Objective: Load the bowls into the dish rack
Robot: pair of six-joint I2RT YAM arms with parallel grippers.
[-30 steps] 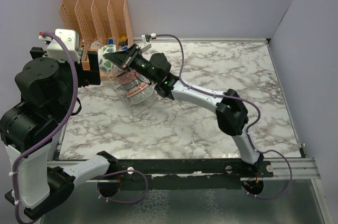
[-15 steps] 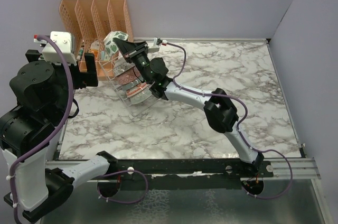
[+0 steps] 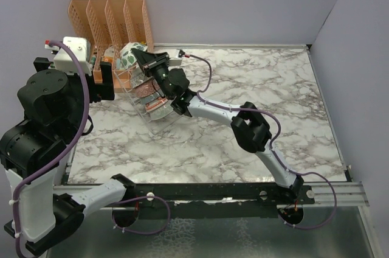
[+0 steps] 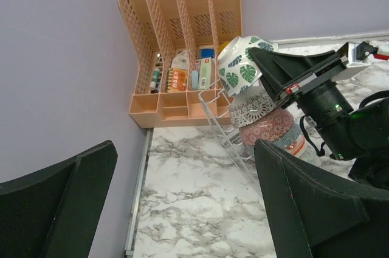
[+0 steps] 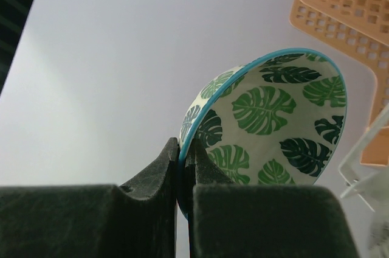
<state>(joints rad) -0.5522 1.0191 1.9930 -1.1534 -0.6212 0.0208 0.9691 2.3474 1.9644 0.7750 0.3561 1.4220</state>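
My right gripper [image 5: 185, 167] is shut on the rim of the green leaf-patterned bowl [image 5: 273, 118]. It holds the bowl tilted above the far end of the wire dish rack [image 4: 226, 131]. In the top view the bowl [image 3: 129, 53] is just left of the right gripper [image 3: 143, 59]. Three bowls stand stacked on edge in the rack: the white bowl with dark lattice [image 4: 252, 110], a red-speckled one [image 4: 268, 128] and one with a red rim [image 4: 293, 143]. My left gripper [image 4: 188, 209] is open and empty, above the table left of the rack.
The orange slotted organizer [image 3: 109, 17] stands in the back left corner, right behind the rack, with small items in its lower trays [image 4: 182, 78]. The grey side wall [image 4: 55, 75] is close on the left. The marble table [image 3: 261, 94] stretches to the right.
My right gripper has carried the leaf bowl back and to the right above the far end of the rack, and slightly down. The left arm shifted only slightly.
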